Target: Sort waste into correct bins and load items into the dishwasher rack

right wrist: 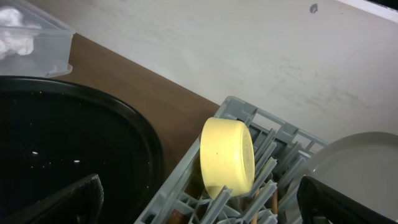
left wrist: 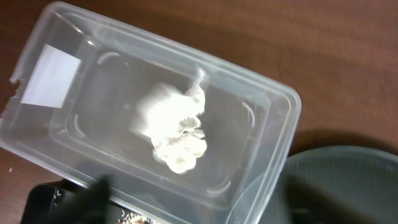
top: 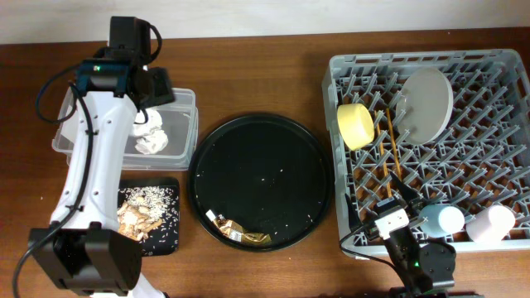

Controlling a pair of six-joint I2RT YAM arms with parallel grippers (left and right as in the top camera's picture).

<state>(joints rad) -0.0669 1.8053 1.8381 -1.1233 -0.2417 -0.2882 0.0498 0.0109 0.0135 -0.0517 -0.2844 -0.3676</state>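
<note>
My left gripper (top: 156, 89) is open and empty above the clear tub (top: 184, 124). A crumpled white napkin (left wrist: 177, 124) lies in the tub (left wrist: 273, 118), which has a white label (left wrist: 50, 74). The black tray (top: 170, 236) holds brownish food scraps (top: 139, 217). A foil wrapper (top: 240, 234) lies on the round black tray (top: 261, 165). The dishwasher rack (top: 497, 91) holds the yellow bowl (top: 356, 124), plate (top: 426, 103), chopsticks (top: 393, 153), blue cup (top: 443, 219) and pink cup (top: 490, 222). My right gripper (top: 402, 203) is open and empty over the rack's front left corner, near the bowl (right wrist: 227, 155).
White crumbs are scattered on the round black tray, whose rim also shows in the right wrist view (right wrist: 134, 121). The plate (right wrist: 354, 168) leans upright in the rack (right wrist: 186, 193). Brown table (top: 248, 74) lies between tub and rack. A pale wall (right wrist: 249, 50) stands behind.
</note>
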